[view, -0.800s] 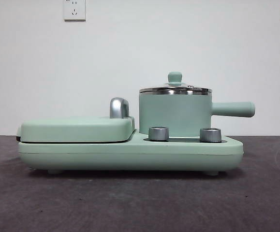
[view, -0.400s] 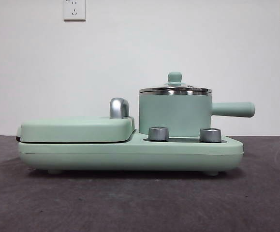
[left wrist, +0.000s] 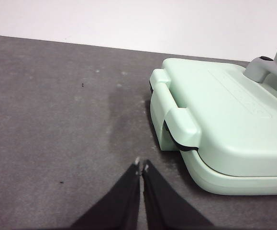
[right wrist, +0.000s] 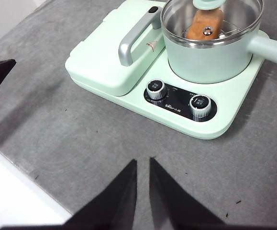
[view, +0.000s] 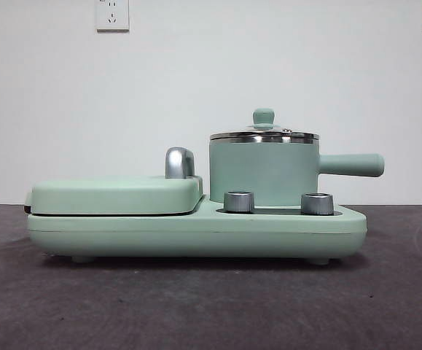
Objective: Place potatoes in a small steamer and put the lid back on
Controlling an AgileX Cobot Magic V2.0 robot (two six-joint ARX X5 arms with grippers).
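The small steamer (view: 263,175) is a mint-green pot with a side handle, standing on the right half of the green appliance. The lid (view: 264,135) sits flat on its steel rim, with the green knob on top. In the right wrist view the potato (right wrist: 204,24) shows through the glass lid (right wrist: 236,12), lying inside the steamer (right wrist: 210,60). My right gripper (right wrist: 142,162) hovers shut and empty over the table in front of the appliance. Beside the griddle end, my left gripper (left wrist: 141,165) is low over the table, also shut and empty. Neither gripper shows in the front view.
The flat green griddle cover (view: 116,195) is closed, with a steel handle (view: 179,162) beside the pot. Two steel dials (view: 239,201) sit on the base in front of the pot. The pot's handle (view: 350,165) sticks out to the right. White wall behind.
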